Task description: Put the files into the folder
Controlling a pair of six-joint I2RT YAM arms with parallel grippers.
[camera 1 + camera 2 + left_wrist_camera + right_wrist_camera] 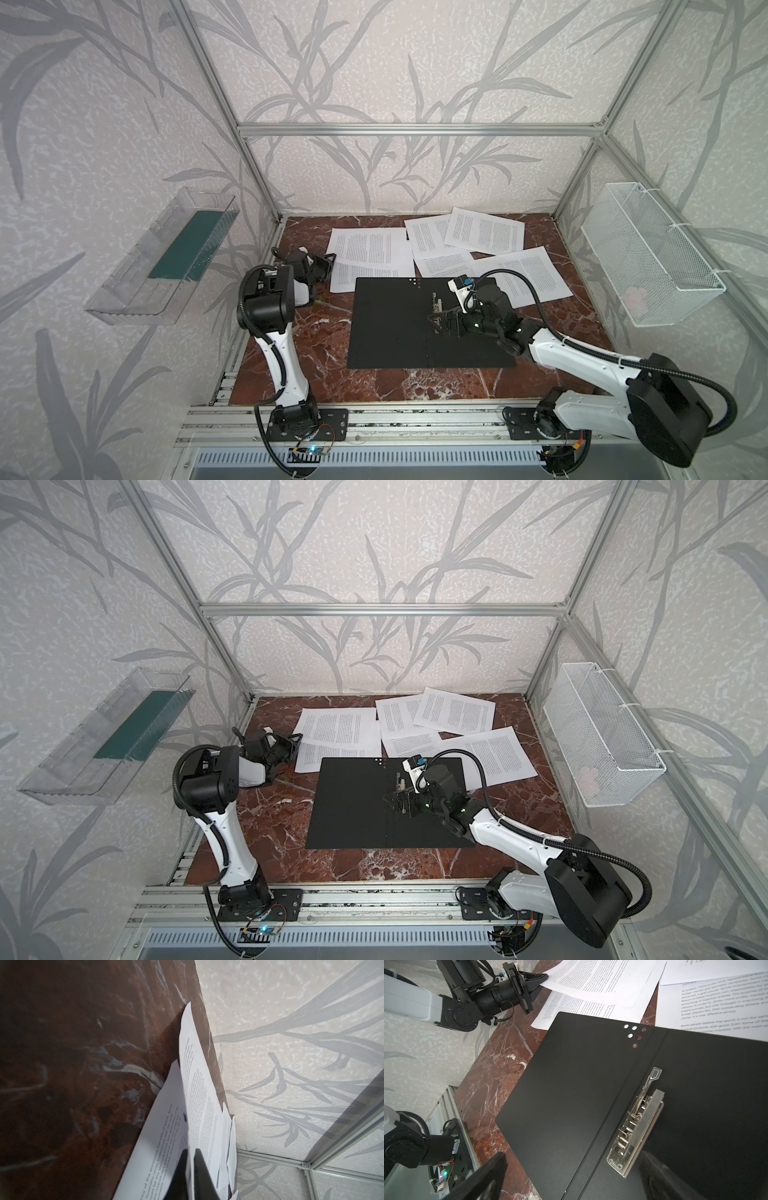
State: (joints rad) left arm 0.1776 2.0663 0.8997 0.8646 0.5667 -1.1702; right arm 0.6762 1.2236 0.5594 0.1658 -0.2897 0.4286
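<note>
Red-brown marble tabletop [307, 332] fills the lower middle of both top views, with leaf-print walls around it.

Far left of frame: I see a clear plastic tray [166, 257] on the wall, with a green strip inside.

Left of centre: the left gripper [328, 261] sits low at the lower-left corner of the leftmost sheet [370, 248]. In the left wrist view its fingers [201, 1169] are pressed together with that sheet's edge pinched between them. Another page lies underneath.

Upper middle: the files [432, 241] are spread overlapping along the back of the table. I count about six, all outside the folder.

Centre: the folder [390, 328] lies open and flat, black inside facing up. Its upper edge overlaps the lower edges of some pages. The metal clip [435, 302] sits just right of the spine fold.

Right of centre: the right gripper [440, 322] is over the clip with its fingers [488, 1176] spread wide, gripping nothing. It does not touch the folder.

Far right of frame: a white wire basket [648, 257] hangs on the wall.
</note>
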